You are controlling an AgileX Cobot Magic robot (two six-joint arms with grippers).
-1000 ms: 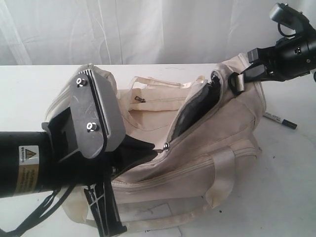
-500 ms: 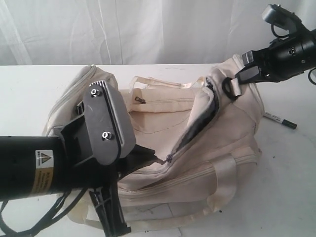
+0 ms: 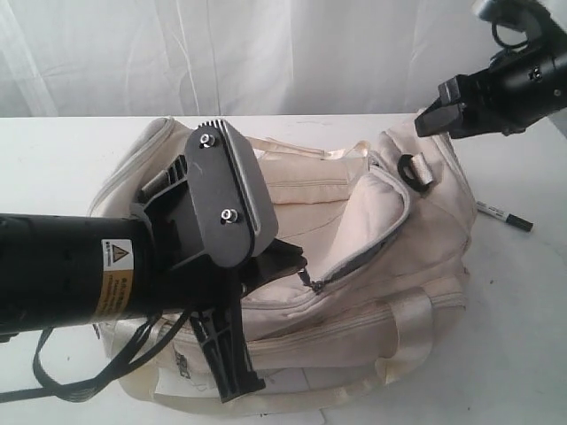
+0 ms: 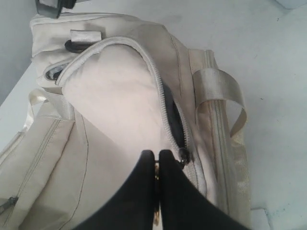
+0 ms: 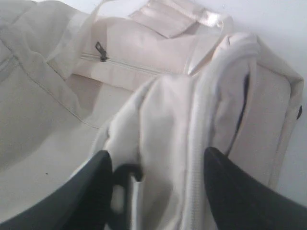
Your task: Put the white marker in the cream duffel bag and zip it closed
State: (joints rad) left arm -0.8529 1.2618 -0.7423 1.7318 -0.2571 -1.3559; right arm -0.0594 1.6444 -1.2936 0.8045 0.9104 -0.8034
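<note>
Cream duffel bag [image 3: 390, 230] lies on the white table [image 3: 523, 319], long side toward the exterior camera.

Top zipper is part open. A narrow dark slit [image 4: 173, 112] curves from the zipper slider [image 4: 183, 154] toward the bag's right end. The flap edge is slack and the lips are nearly together.

Left gripper [image 4: 156, 154]: fingers nearly closed on the slider's pull tab.

Right gripper [image 5: 157, 152]: fingers part open, nothing held. It hangs over the bag's right end, with cream fabric below the gap.

White marker [image 3: 503, 215] lies on the table outside the bag, near its right end, with bare tabletop around it.

The left arm's bulk hides the bag's left half in the exterior view.
</note>
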